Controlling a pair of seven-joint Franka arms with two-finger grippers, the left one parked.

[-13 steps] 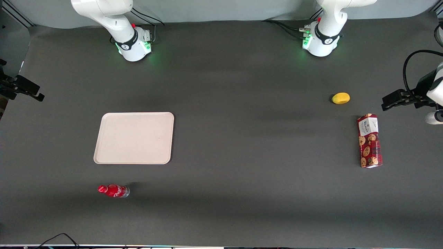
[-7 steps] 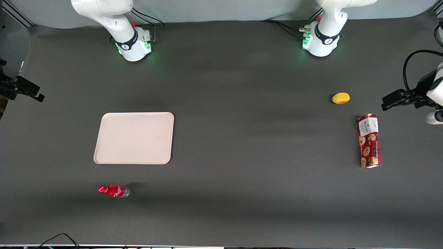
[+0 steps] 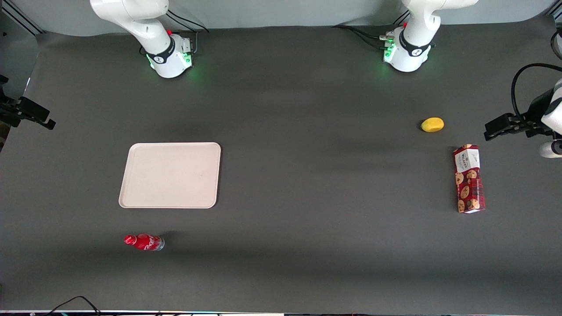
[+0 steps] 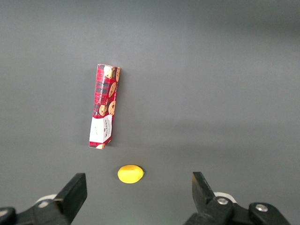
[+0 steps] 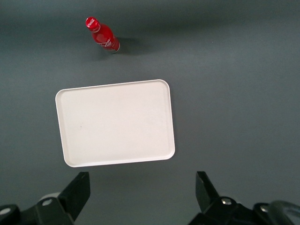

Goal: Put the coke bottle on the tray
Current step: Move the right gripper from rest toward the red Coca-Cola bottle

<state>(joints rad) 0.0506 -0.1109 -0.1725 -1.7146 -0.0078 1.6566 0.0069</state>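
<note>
Meanwhile the tray [image 3: 169,174] holds nothing, the coke bottle [image 3: 145,242] nearer the camera, pincer [image 5: 140,194] spread wide.

A robotics lab bench: two white arm bases [image 3: 169,59] with green status lights are bolted to a table [image 3: 307,245] covered in plain dark grey matting, cables trail at the edges, and a few unrelated props, a cookie box [image 3: 469,178] and a lemon [image 3: 432,124], lie scattered as test objects.
</note>
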